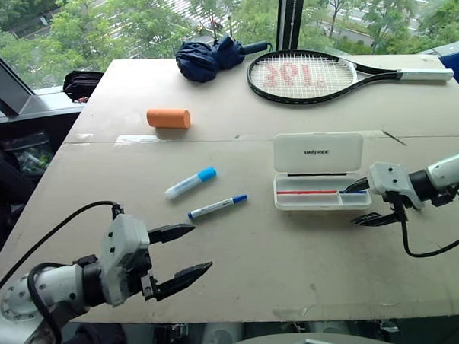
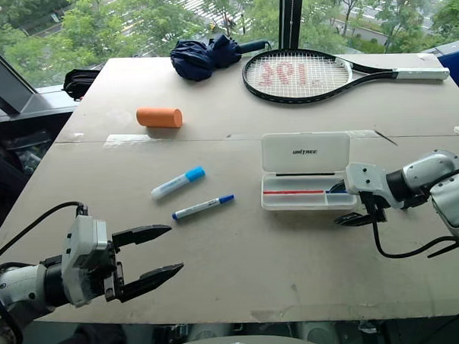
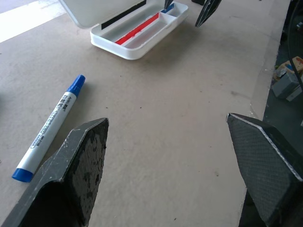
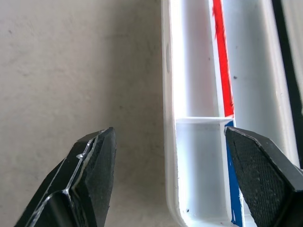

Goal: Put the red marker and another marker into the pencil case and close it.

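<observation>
The pencil case [image 1: 322, 189] lies open on the table [image 1: 294, 253] at about three o'clock from the table's middle, its lid tipped up toward the far side with the lettering facing the robot. A red marker [image 1: 306, 192] lies lengthwise in the tray, and something blue [image 4: 234, 189] sits at the tray's right-hand end; whether that is a second marker or a part of the red one cannot be told.

The right claw [image 1: 372, 201] hovers at the case's right end, at three o'clock from it, one finger over the tray's end compartment and the other just outside the near wall. Its fingers stand apart with nothing between them, which reads as a release at the tray.

At nine o'clock from the case, well apart, a dark-blue-capped marker [image 1: 217, 207] lies on the bare table, with a thicker light-blue-capped marker [image 1: 190, 183] just beyond it. Both lie flat and slanted, within the left arm's reach. The left claw [image 1: 178, 255] hangs at seven o'clock from them, spread wide and empty, pointing toward the thinner one as if lining up a pick.

Farther out, at twelve o'clock, rest an orange cylinder [image 1: 168, 118], a folded umbrella [image 1: 209, 57] and a racket [image 1: 317, 75], none part of the job.
</observation>
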